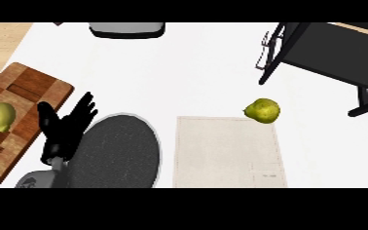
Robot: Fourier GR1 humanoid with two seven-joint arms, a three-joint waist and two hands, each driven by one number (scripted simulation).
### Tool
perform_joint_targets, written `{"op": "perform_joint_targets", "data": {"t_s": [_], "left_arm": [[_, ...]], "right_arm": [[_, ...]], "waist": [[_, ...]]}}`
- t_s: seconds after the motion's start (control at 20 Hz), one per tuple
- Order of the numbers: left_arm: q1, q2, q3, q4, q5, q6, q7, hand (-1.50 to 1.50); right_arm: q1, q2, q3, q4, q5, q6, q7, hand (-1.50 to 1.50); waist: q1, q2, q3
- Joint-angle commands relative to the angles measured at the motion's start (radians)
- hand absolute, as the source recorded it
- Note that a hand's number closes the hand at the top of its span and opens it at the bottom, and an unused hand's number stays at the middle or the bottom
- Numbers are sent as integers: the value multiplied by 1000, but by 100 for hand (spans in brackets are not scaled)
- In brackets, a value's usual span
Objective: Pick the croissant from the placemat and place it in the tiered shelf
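**Obs.: target item untouched at placemat corner; only the left hand in frame**

- Placemat [229,156]: pale rectangle, lower centre of frame, flat on the white counter [194,73].
- No clear croissant seen. The only candidate is a rounded yellow-green item [262,111] that looks more like a pear. It straddles the upper right corner of the placemat, partly on the mat and partly on bare counter. Nothing is touching it.
- Tiered shelf [316,53]: black frame, upper right of frame, up and to the right of the item with open counter between them. Judged to be the drop point, just beyond the item, so the carry looks short.
- Left hand [64,131]: lower left of frame, fingers straight and spread, pointing up-frame, grasping nothing. It sits over the seam between a wooden cutting board [36,87] and a dark oval plate [119,151]. Judged to be parked, not reaching.
- Right hand: not visible anywhere.
- Item relative to fingers: well apart. It lies far to the right of the fingertips and roughly level with them, with mostly open counter in between.
- Judgement: pick not yet begun. The item lies on the right side, so the unseen right hand is likely better placed for it.
- Other: a second yellow-green piece [4,117] on the cutting board at the left edge; a grey object [127,29] cut off at top centre, identity unclear.
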Motion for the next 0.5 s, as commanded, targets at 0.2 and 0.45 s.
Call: {"op": "perform_joint_targets", "data": {"t_s": [0.2,0.45], "left_arm": [[-23,14,26,26,12,-21,35,0],[44,3,19,-1,-4,-23,15,0]], "right_arm": [[-88,-33,-25,173,-11,-47,-137,150],[-12,14,-5,109,-12,-67,-117,150]], "waist": [[0,5,-5],[-11,-1,-5]]}}
